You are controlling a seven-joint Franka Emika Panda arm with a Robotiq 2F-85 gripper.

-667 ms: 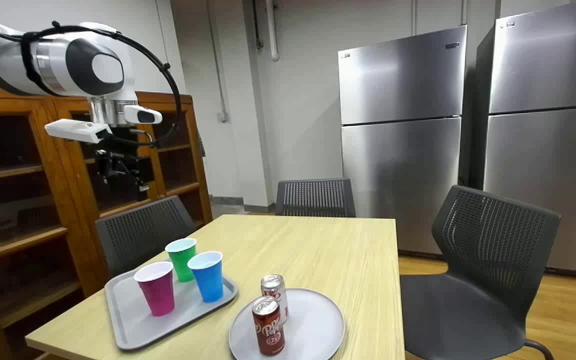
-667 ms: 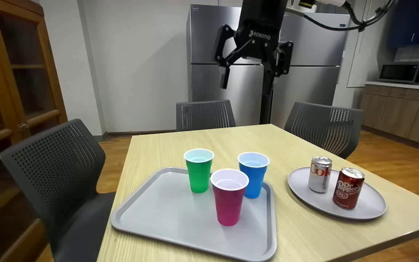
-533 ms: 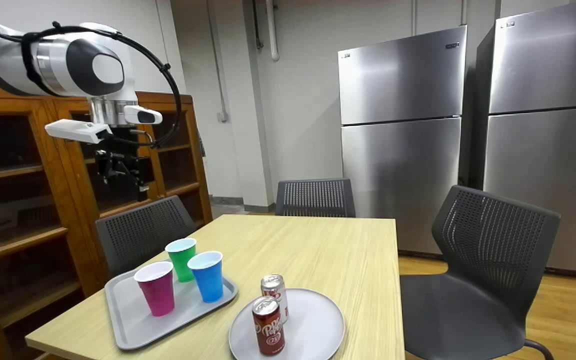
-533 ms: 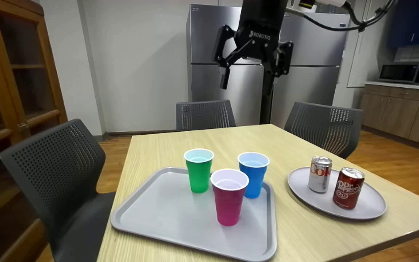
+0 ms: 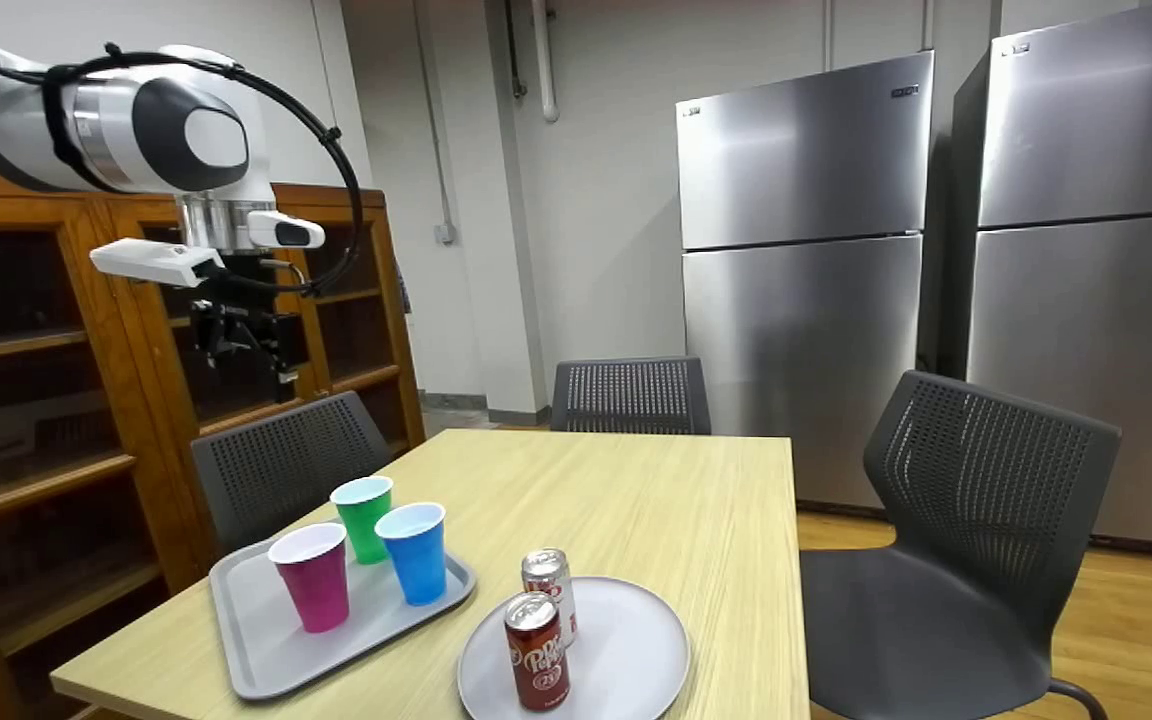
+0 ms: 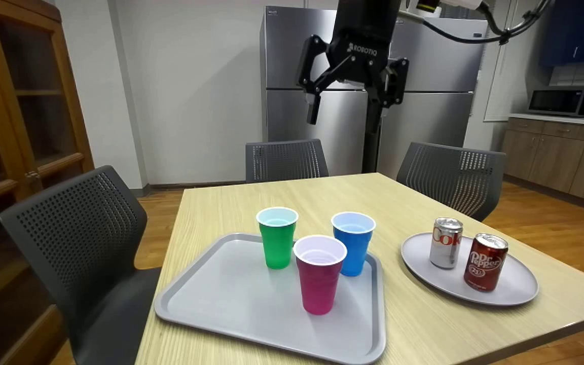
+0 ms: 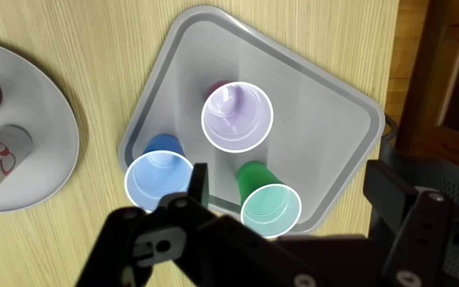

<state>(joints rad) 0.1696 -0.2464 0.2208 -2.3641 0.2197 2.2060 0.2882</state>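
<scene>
My gripper [image 6: 342,117] is open and empty, pointing down high above the table. In the wrist view its spread fingers [image 7: 289,183] frame the green cup [image 7: 255,177], which is far below and not touched. The green cup [image 6: 277,248], a blue cup [image 6: 354,248] and a magenta cup [image 6: 319,284] stand upright on a grey tray [image 6: 241,299]. In the wrist view the left finger partly covers the blue cup [image 7: 159,179]. A round grey plate [image 6: 517,284] holds an upright silver Coke can [image 6: 446,243] and an upright dark red Dr Pepper can [image 6: 485,263].
The light wood table [image 5: 586,490] carries the tray and plate. Dark grey chairs [image 5: 976,520] stand around it. A wooden glass-door cabinet [image 5: 126,400] stands behind the arm. Steel refrigerators [image 5: 806,280] stand at the back. A microwave [image 6: 555,100] sits on a counter.
</scene>
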